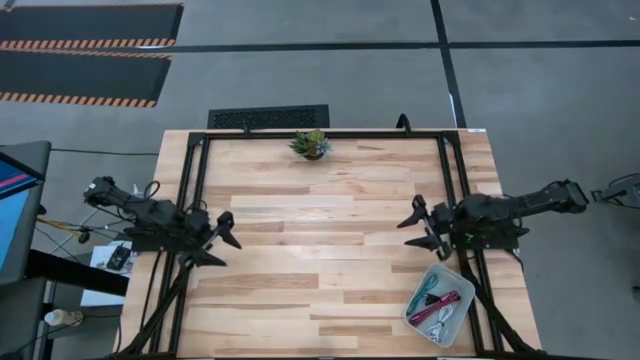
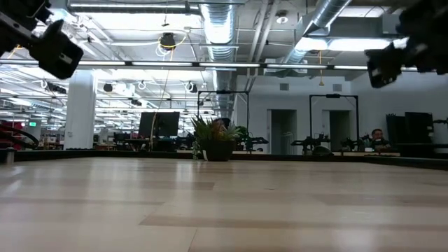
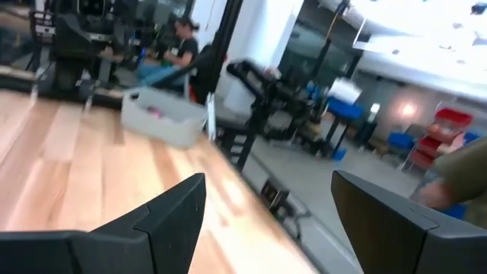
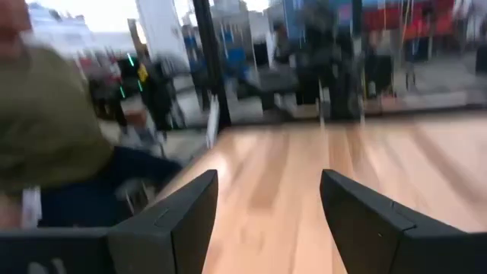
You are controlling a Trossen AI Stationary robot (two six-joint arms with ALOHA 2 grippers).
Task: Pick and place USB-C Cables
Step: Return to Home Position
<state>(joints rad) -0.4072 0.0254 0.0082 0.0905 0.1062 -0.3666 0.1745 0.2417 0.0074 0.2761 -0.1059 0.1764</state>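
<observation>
High view: pale wood worktop (image 1: 320,250), grey floor (image 1: 300,70) around. USB-C Cables (image 1: 436,304) in white bin (image 1: 456,277), near right corner; black one hard to pick out. My left tool (image 1: 222,243), right tool (image 1: 413,228): fingers apart, near side edges. Low view: plant (image 2: 215,143) at far edge; bin out of view.

The left gripper (image 1: 222,243) hovered near the left edge of the surface (image 1: 320,270), the right gripper (image 1: 413,228) near its right edge. Both arms were folded and raised, facing inward, fingers spread apart and holding nothing.
</observation>
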